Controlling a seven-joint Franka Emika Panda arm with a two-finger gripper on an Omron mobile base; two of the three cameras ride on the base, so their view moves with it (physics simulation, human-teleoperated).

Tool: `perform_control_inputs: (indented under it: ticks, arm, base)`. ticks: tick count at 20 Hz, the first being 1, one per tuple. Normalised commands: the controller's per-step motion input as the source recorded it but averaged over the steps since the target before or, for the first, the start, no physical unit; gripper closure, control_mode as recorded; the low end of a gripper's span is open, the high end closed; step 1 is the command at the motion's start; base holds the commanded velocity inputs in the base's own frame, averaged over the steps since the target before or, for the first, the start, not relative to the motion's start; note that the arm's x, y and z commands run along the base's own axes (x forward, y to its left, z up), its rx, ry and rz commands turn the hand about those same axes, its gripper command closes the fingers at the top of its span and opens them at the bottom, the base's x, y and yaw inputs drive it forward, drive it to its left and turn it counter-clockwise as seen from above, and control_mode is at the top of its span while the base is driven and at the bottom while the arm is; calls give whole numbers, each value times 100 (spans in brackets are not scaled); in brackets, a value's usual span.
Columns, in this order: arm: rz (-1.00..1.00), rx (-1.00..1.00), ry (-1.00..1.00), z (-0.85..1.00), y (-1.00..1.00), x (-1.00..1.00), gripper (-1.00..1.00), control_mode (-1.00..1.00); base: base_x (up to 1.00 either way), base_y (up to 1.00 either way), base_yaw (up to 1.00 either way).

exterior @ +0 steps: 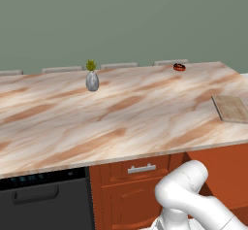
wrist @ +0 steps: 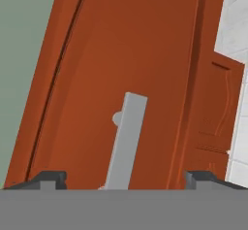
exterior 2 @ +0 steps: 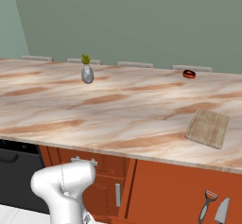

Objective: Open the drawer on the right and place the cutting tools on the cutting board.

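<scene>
Marbled countertop point(exterior: 121, 112) with cutting board point(exterior: 231, 108), green wall point(exterior: 121, 20) behind

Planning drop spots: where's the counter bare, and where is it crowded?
The counter is bare across the front and middle, between the vase and the cutting board. Also bare between the vase and the small red dish at the back. The cutting board is empty. Nowhere is crowded.

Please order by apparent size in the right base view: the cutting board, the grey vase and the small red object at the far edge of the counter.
1. cutting board, largest, though it lies nearest the camera
2. grey vase
3. small red object, smallest
</scene>
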Motion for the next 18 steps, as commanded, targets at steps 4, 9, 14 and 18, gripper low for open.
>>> perform_control_inputs:
  ticks: [4,9,14,18]
  arm:
    - [0,0,-2,35,0,-60,-100,-100]
    - [-1,0,0,63,6,-29,-100,-100]
    - [-1,-1,0,76,17,-16,-100,-100]
    - [0,-1,0,84,10,-22,-100,-100]
  base:
    - [0,0,0]
    - [0,0,0]
    - [0,0,0]
    - [0,0,0]
